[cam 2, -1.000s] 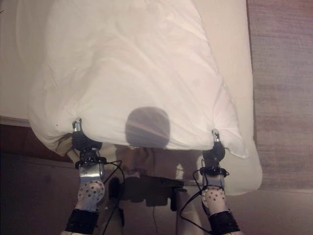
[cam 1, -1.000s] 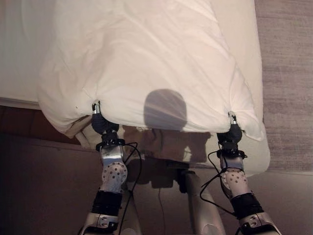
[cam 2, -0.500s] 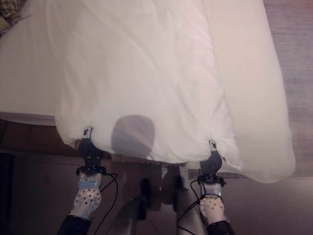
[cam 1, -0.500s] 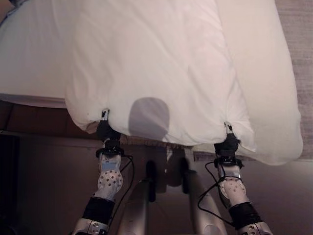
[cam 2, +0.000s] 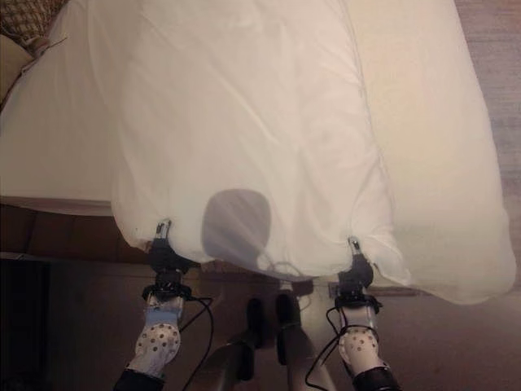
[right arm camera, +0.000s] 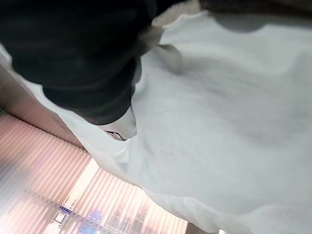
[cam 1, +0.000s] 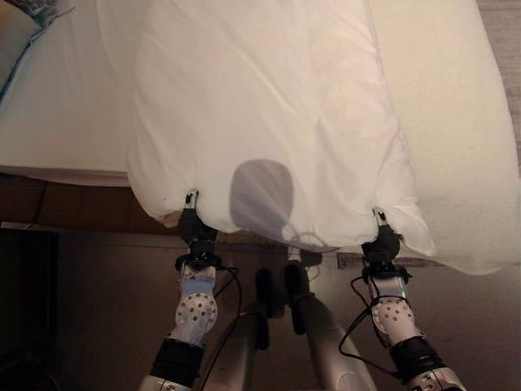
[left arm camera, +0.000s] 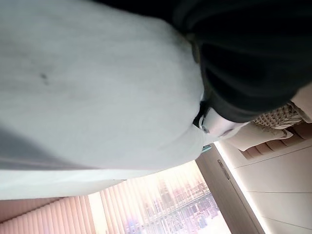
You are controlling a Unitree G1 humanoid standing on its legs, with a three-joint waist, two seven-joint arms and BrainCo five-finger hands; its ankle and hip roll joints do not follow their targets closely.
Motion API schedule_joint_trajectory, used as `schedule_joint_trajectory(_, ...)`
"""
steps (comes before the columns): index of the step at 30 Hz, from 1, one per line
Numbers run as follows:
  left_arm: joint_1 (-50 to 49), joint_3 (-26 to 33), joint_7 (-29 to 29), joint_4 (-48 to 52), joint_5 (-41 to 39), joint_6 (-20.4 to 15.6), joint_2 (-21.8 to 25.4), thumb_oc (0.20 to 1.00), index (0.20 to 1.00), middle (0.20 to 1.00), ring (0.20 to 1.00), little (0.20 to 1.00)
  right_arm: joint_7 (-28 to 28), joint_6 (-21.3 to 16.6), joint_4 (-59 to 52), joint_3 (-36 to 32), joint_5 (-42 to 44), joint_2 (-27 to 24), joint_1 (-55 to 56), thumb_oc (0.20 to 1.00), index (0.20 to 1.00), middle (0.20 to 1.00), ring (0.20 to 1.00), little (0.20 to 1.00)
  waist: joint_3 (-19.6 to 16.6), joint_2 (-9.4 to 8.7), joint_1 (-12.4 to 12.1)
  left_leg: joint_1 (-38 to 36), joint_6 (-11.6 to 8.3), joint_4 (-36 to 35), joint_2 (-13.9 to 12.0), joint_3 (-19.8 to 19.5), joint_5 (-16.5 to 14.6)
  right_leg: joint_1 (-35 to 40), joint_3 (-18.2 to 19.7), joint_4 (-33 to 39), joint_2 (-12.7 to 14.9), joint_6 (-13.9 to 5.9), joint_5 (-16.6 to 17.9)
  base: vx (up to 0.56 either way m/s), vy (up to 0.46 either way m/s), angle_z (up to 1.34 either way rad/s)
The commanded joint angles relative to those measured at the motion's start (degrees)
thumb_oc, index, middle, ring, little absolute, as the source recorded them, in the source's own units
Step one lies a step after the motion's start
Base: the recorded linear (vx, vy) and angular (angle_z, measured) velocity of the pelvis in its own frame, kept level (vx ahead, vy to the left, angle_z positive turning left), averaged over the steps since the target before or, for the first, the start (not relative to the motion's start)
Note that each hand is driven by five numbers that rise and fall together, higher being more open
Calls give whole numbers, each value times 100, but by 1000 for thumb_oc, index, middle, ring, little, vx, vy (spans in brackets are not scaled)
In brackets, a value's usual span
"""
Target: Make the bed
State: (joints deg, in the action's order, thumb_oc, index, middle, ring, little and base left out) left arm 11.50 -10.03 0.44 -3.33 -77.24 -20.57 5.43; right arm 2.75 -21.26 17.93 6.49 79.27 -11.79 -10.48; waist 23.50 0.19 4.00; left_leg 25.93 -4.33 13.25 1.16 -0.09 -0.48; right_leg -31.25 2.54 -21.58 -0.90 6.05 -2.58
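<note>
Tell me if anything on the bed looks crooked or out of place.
Yes. The puffy white duvet lies askew: it leaves a strip of the white mattress sheet bare on the robot's left, and another on the right. Each robot hand, left and right, is at its near edge.

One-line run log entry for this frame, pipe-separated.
step: spreading duvet over bed | left hand: gripping duvet's near edge | right hand: gripping duvet's near edge | duvet: edge held beyond the bed's long side

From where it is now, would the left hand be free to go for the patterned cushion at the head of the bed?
Probably not: the left hand grips the duvet edge, and the patterned cushion lies far up the bed.
</note>
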Motion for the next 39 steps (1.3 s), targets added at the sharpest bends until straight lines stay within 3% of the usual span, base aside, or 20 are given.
schedule_joint_trajectory(1, -325, -1, -115, 811, 336, -318, 44, 200, 200, 200, 200, 200, 143, -152, -373, 43, -285, -114, 93, 200, 200, 200, 200, 200, -265, -49, 61, 9, 56, -742, -736, -626, 845, 192, 332, 605, 30, -931, 165, -23, 150, 8)
schedule_joint_trajectory(2, -325, -1, -114, 810, 336, -318, 44, 200, 200, 200, 200, 200, 147, -152, -370, 43, -282, -114, 92, 200, 200, 200, 200, 200, -258, -50, 66, -9, 51, -766, -737, -630, 856, 195, 327, 591, 30, -927, 154, 1, 297, 7)
schedule_joint_trajectory(3, -285, -1, -55, 852, 386, -349, 98, 200, 200, 200, 200, 200, 122, -168, -354, 15, -265, -117, 78, 200, 200, 200, 200, 200, -256, -36, 33, -118, -90, -1037, -1083, -793, 1102, 121, 416, 412, 105, -996, 96, 19, 408, 3)
schedule_joint_trajectory(5, -216, -39, -9, 824, 492, -369, 160, 200, 200, 200, 200, 200, 74, -193, -337, 18, -253, -101, 20, 200, 200, 200, 200, 200, -261, -4, -24, -298, -224, -1243, -1273, -940, 1182, 102, 517, 338, 197, -1111, 80, 23, 485, -2)
schedule_joint_trajectory(8, -152, -154, 35, 742, 579, -358, 241, 200, 200, 200, 200, 200, 90, -181, -369, 63, -250, -75, -16, 200, 200, 200, 200, 200, -271, 34, -14, -166, -183, -677, -994, -1008, 709, 88, 643, 426, 414, -1316, 233, -8, 514, -17)
schedule_joint_trajectory(9, -56, -331, -5, 634, 516, -314, 274, 200, 200, 200, 200, 200, 84, -156, -463, 48, -213, -17, -2, 200, 200, 200, 200, 200, -250, -3, 61, -114, -114, -20, -612, -672, 143, 358, 816, 764, 915, -1603, 541, 70, 956, -7)
schedule_joint_trajectory(10, -59, -518, -59, 476, 596, -182, 386, 200, 200, 200, 200, 200, 70, -114, -521, -47, -263, 9, 131, 200, 200, 200, 200, 200, -231, -9, 116, 41, 19, 656, -169, -473, -277, 645, 1023, 1367, 1400, -1684, 1215, 66, 953, 14)
schedule_joint_trajectory(11, -57, -517, -59, 475, 596, -182, 388, 200, 200, 200, 200, 200, 69, -113, -522, -47, -264, 12, 131, 200, 200, 200, 200, 200, -250, -16, 118, 69, 24, 657, -157, -468, -262, 626, 1030, 1386, 1414, -1692, 1235, 74, 723, 38)
schedule_joint_trajectory(13, -65, -566, -120, 360, 731, -90, 478, 200, 200, 200, 200, 200, 66, -70, -499, -58, -302, 60, 119, 200, 200, 200, 200, 200, -298, 33, 131, 50, 260, 706, 16, -295, -502, 637, 906, 1884, 1819, -1617, 1840, 50, 653, 12)
schedule_joint_trajectory(14, -200, -458, -179, 350, 794, -58, 520, 200, 200, 200, 200, 200, 110, -12, -522, -9, -380, 113, 92, 200, 200, 200, 200, 200, -322, 86, 76, -63, 353, 645, 60, -97, -509, 577, 485, 1832, 1620, -1481, 1467, 21, 641, -36)
schedule_joint_trajectory(17, -218, -398, -177, 316, 817, -47, 537, 200, 200, 200, 200, 200, 145, -24, -535, -30, -329, 110, 120, 200, 200, 200, 200, 200, -313, 88, 114, -159, 354, 472, 87, -6, -457, 480, 433, 1563, 1332, -1421, 1185, -56, 388, -104)
schedule_joint_trajectory(18, -278, -310, -110, 348, 956, -57, 585, 200, 200, 200, 200, 200, 129, -43, -539, -58, -309, 55, 200, 200, 200, 200, 200, 200, -258, 8, 173, -260, 378, 177, 283, 178, -312, 201, 49, 949, 437, -1319, 633, -96, 325, -26)
schedule_joint_trajectory(21, -418, -201, 0, 353, 993, -43, 517, 200, 200, 200, 200, 200, 101, -89, -514, -90, -290, 52, 442, 200, 200, 200, 200, 200, -299, -62, 239, -505, 369, -317, 534, 205, -88, 259, 73, 250, -493, -1179, 244, -57, 230, -4)
schedule_joint_trajectory(23, -544, -240, 28, 398, 1018, -47, 459, 200, 200, 200, 200, 200, 122, -117, -534, -77, -309, 33, 597, 200, 200, 200, 200, 200, -342, -58, 266, -549, 402, -524, 694, 134, 33, 346, 198, 105, -834, -1110, 147, -38, 48, 42)
schedule_joint_trajectory(26, -614, -350, 92, 456, 903, -86, 275, 200, 200, 200, 200, 200, -5, -192, -546, 2, -424, -76, 635, 200, 200, 200, 200, 200, -411, 150, 272, -442, 400, -519, 809, 43, 95, 533, 529, 469, -711, -937, 132, -46, 4, 8)
schedule_joint_trajectory(31, -681, -404, 124, 478, 815, -160, 125, 200, 200, 200, 200, 200, -71, -218, -559, 48, -525, -120, 584, 200, 200, 200, 200, 200, -388, 221, 206, -213, 297, -143, 792, 156, 95, 663, 472, 675, -576, -911, 165, -71, -67, 5)
schedule_joint_trajectory(32, -571, -509, 153, 407, 730, -194, -101, 200, 200, 200, 200, 200, -159, -239, -491, 19, -601, -311, 415, 200, 200, 200, 200, 200, -218, 314, 172, 264, -161, 698, 718, 489, 313, 831, 272, 854, -325, -885, 180, -198, -155, 3)
schedule_joint_trajectory(34, -575, -502, 145, 395, 741, -160, -124, 200, 200, 200, 200, 200, -149, -240, -428, 32, -571, -278, 352, 200, 200, 200, 200, 200, -285, 313, 162, 165, 0, 493, 671, 444, 164, 791, 273, 864, -323, -912, 189, -146, -113, 73)
schedule_joint_trajectory(36, -569, -493, 162, 378, 716, -141, -105, 200, 200, 200, 200, 200, -129, -290, -365, 36, -503, -209, 292, 200, 200, 200, 200, 200, -357, 295, 177, -121, 189, -54, 360, 289, 182, 719, 317, 896, -281, -930, 244, -68, -11, 39)
schedule_joint_trajectory(39, -518, -435, 206, 421, 766, -203, -32, 200, 200, 200, 200, 200, -139, -311, -316, -4, -486, -163, 323, 200, 200, 200, 200, 200, -474, 154, 165, -199, 153, -635, -202, -260, 612, 666, 421, 1023, -45, -941, 289, -43, 97, 7)
